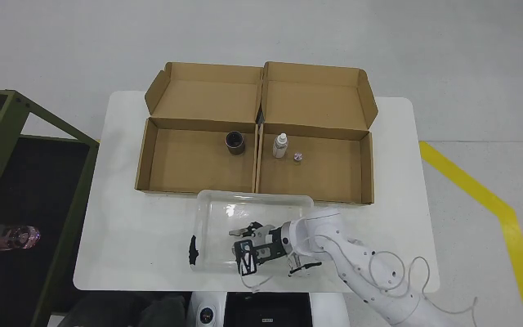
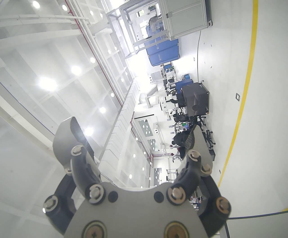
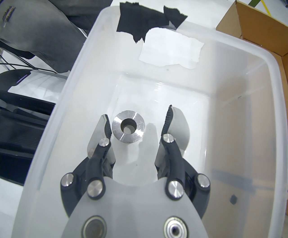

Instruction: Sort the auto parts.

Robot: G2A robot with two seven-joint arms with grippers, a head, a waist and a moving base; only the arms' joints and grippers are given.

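A silver metal ring with a centre hole (image 3: 128,129) lies on the floor of a clear plastic bin (image 3: 74,67). My right gripper (image 3: 137,119) is open and lowered into the bin, with the ring between its fingers, close to one pad and apart from the other. In the top view the right gripper (image 1: 243,247) sits in the bin (image 1: 253,194) at the table's front. My left gripper (image 2: 133,126) is open and holds nothing, with the hall's ceiling and floor behind it.
Two open cardboard boxes stand behind the bin. The left box (image 1: 163,163) holds a dark cylinder (image 1: 235,144). The right box (image 1: 343,172) holds a white bottle-shaped part (image 1: 280,145) and a small part (image 1: 299,154). Black tape (image 3: 144,20) sticks to the bin's end wall.
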